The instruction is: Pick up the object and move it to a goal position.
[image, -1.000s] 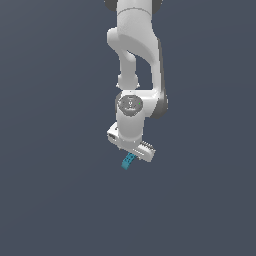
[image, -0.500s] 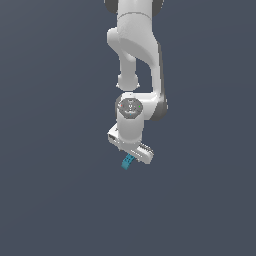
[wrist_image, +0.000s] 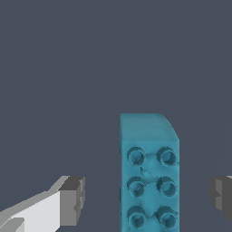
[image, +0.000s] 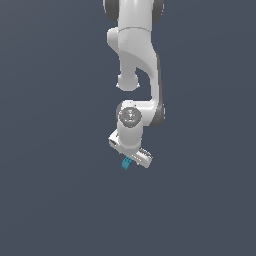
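While the white arm (image: 134,65) hangs down over the plain grey floor (image: 50,200), its jaws stand wide — in the wrist view a clear gap shows between each grey fingertip (wrist_image: 72,200) and the block (wrist_image: 148,176). That teal block, with dark holes in pairs on its face, lies between the fingertips, touching neither. From the exterior view it peeks out just under the gripper (image: 131,159) — small beside it.
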{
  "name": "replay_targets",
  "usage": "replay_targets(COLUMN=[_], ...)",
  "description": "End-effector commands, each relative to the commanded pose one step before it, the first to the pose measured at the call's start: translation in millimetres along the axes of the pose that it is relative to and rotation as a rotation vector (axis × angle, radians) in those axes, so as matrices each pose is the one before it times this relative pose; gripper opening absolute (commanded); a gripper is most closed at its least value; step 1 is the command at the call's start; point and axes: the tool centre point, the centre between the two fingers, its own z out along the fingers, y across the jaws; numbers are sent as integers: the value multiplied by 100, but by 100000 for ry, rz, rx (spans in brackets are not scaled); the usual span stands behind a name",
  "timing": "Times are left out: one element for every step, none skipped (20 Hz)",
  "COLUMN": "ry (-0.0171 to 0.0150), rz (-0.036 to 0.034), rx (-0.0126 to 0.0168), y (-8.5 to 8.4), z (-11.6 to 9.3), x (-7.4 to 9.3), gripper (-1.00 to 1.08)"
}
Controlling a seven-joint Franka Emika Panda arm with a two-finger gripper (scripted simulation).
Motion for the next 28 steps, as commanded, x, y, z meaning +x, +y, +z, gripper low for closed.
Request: replay_targets(ry=[67, 0, 0, 0, 0, 0, 0, 0, 0, 0, 0, 0, 0, 0, 0, 0, 0, 0, 0, 0, 0, 0, 0, -47, 0, 0, 0, 0], rz=[76, 0, 0, 0, 0, 0, 0, 0, 0, 0, 0, 0, 0, 0, 0, 0, 0, 0, 0, 0, 0, 0, 0, -17, 0, 0, 0, 0], rx=[42, 0, 0, 0, 0, 0, 0, 0, 0, 0, 0, 0, 0, 0, 0, 0, 0, 0, 0, 0, 0, 0, 0, 48, 0, 0, 0, 0], y=[-16, -22, -23, -21, -9, 0, 0, 0, 0, 0, 0, 0, 0, 0, 0, -11, 15, 44, 74, 104, 135, 165, 196, 219, 257, 289, 321, 353], z=[941, 197, 115, 42, 3, 0, 0, 0, 0, 0, 0, 0, 0, 0, 0, -22, -19, -57, -95, -133, -172, -211, -250, -282, -330, -370, -411, -453], x=[12, 15, 27, 32, 15, 0, 0, 0, 0, 0, 0, 0, 0, 0, 0, -19, -2, -5, -9, -12, -16, -20, -23, -31, -31, -34, -38, -42], gripper=[100, 100, 100, 100, 100, -100, -100, -100, -100, -100, -100, -100, -100, -100, -100, -100, -100, -100, -100, -100, -100, -100, -100, -100, -100, -100, -100, -100])
